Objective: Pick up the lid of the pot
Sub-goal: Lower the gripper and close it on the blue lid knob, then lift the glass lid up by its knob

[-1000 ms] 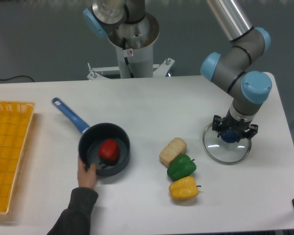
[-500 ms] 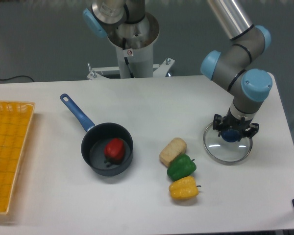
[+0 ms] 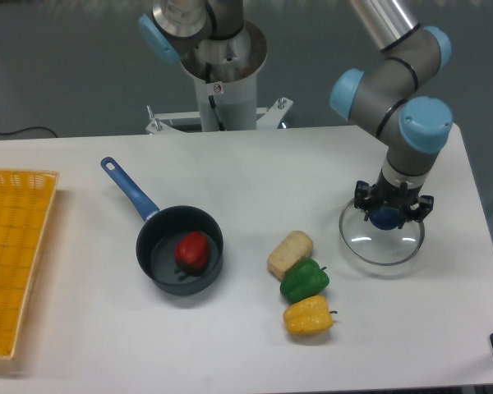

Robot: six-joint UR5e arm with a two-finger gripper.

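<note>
The gripper [image 3: 388,208] reaches down from the upper right, its fingers on either side of the blue knob and closed on it. Below them hangs the round, see-through pot lid [image 3: 381,248] with its thin rim, which appears slightly raised over the white table. Part of the lid's far side and the knob are covered by the gripper.
At left a black pan [image 3: 152,261] with a blue handle [image 3: 130,188] holds a red object [image 3: 192,252]. Left of the lid lie a tan block [image 3: 290,254], a green pepper [image 3: 304,281] and a yellow pepper [image 3: 308,315]. A yellow crate [image 3: 25,185] stands far left.
Gripper and lid have moved up together a little. A person's hand, at the pan one second ago, has left the view; the pan sits slightly farther right than it did then.
</note>
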